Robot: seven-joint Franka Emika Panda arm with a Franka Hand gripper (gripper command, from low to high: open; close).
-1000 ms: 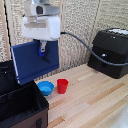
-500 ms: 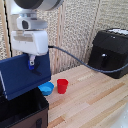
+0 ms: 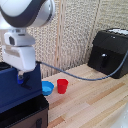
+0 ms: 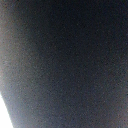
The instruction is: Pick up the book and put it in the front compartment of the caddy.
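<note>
Book [image 3: 17, 90], dark navy, was held upright in the air at the exterior view's left, its flat face toward the camera and its lower edge above the open top of the caddy [image 3: 25, 116]. Which compartment it sat over could not be told from this angle. Caddy was black, soft-sided, cut off by the lower left corner of the view; only its upper rim and one side showed.

Arm's white wrist housing [image 3: 20, 52] hung directly above the book, with the big white joint higher up at the top left. Gripper [image 3: 21, 79] reached down onto the book's upper part. Jaws were mostly hidden by the housing and the book; they were gripping the book. A grey cable [image 3: 75, 76] ran from the wrist area across toward the right.

Just right of the book, on the light wooden desk [image 3: 90, 105], sat a small blue bowl [image 3: 47, 88], and just beside it a red cup [image 3: 62, 86], upright, the two near but apparently apart.

Far right, well apart from the cup, a black boxy appliance [image 3: 111, 52] stood at the back of the desk against a pale woven wall panel [image 3: 75, 35].

Wrist view showed only a dark blurred blue-black surface [image 4: 65, 60] filling the picture, with a pale sliver in one corner; nothing else could be made out there.
</note>
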